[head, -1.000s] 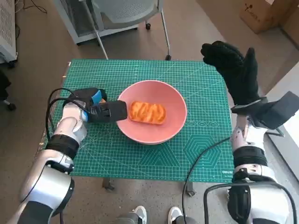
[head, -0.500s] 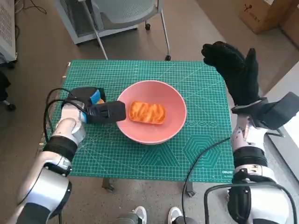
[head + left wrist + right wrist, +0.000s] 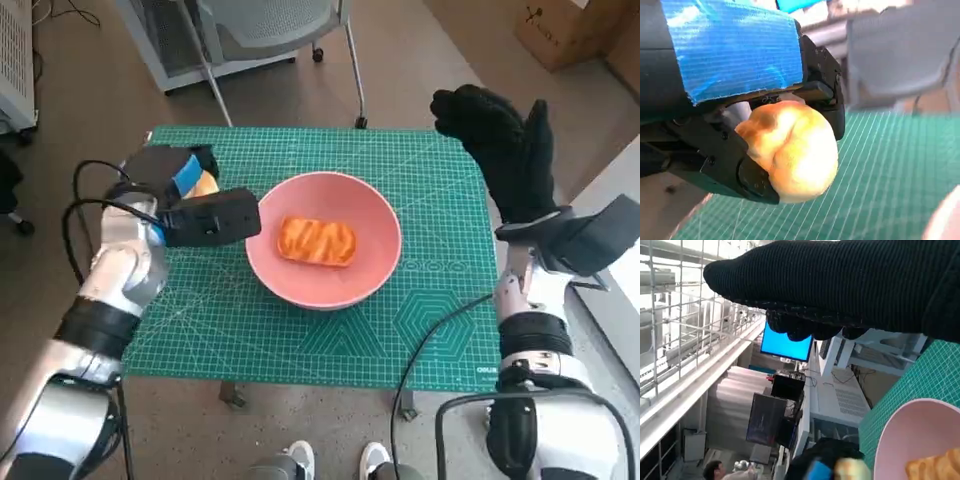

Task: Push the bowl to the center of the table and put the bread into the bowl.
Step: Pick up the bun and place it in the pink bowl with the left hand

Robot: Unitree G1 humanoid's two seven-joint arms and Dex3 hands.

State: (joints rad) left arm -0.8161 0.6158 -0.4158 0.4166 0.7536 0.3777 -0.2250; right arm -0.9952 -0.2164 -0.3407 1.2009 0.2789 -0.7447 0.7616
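Two breads: one flat, ridged orange piece (image 3: 316,242) lies inside the bowl; one round golden bun (image 3: 789,150) is held in the left hand.
Bowl: pink bowl (image 3: 345,285) stands on the green cutting mat (image 3: 300,340), about midway between the mat's left and right edges — nearer its far edge than its near edge.
Left hand: left hand (image 3: 195,205) is raised near the mat's far-left corner, just beside the bowl's left rim; blue tape shows on its back. In the left wrist view its black fingers (image 3: 715,157) are clamped round the round golden bun from both sides, the bun clear of the mat.
Right hand: right hand (image 3: 500,150) in the black glove is raised beside the mat's far-right corner, apart from the bowl, holding nothing; fingers look extended.
Table: the green cutting mat covers the small table's top.
Surroundings: grey chair (image 3: 270,25) beyond the far edge; cardboard box (image 3: 560,30) on the floor past the far-right corner; a person's shoes (image 3: 335,462) below the near edge.
Right wrist view: bowl rim and the flat bread show — a blue screen (image 3: 787,346) is behind.
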